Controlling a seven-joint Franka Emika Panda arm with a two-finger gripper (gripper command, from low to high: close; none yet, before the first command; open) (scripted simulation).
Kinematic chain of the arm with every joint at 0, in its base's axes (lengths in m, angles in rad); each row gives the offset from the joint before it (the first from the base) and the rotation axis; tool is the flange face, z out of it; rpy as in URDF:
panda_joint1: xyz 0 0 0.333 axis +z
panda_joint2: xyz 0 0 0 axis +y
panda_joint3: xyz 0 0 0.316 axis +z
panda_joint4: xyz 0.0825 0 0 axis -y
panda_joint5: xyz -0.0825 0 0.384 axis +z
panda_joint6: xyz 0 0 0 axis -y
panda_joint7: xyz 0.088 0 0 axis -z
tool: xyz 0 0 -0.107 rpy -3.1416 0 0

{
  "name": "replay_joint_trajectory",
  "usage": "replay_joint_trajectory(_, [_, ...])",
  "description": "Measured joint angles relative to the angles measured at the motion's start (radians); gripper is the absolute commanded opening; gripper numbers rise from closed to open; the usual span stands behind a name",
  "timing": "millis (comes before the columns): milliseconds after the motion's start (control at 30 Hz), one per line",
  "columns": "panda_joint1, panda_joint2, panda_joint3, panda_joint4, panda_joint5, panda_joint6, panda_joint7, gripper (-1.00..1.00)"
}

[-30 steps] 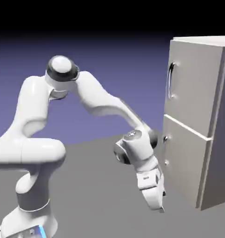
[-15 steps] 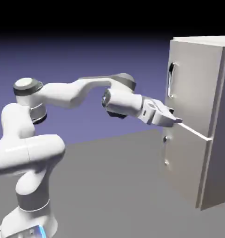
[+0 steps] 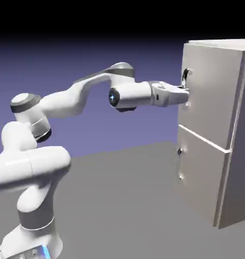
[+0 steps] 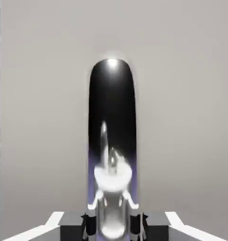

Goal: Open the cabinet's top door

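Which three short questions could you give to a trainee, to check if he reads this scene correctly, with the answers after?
1. True or false: the top door stands wide open.
2. Fill in: the gripper is at the ______ of the top door.
3. Multiple choice: what lies directly below the top door?
a) a drawer with a wooden front
b) a shorter door panel
c) an open shelf

Key: 1 false; 2 handle; 3 b
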Motion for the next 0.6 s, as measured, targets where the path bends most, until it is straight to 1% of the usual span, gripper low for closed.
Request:
replay_joint_trajectory(300, [0.050,-0.064,-0.119,-0.209,-0.028,-0.392,-0.140,-1.00])
replay_joint_trajectory(600, [-0.013,-0.172,-0.247,-0.313,-0.148,-0.783,-0.259,-1.00])
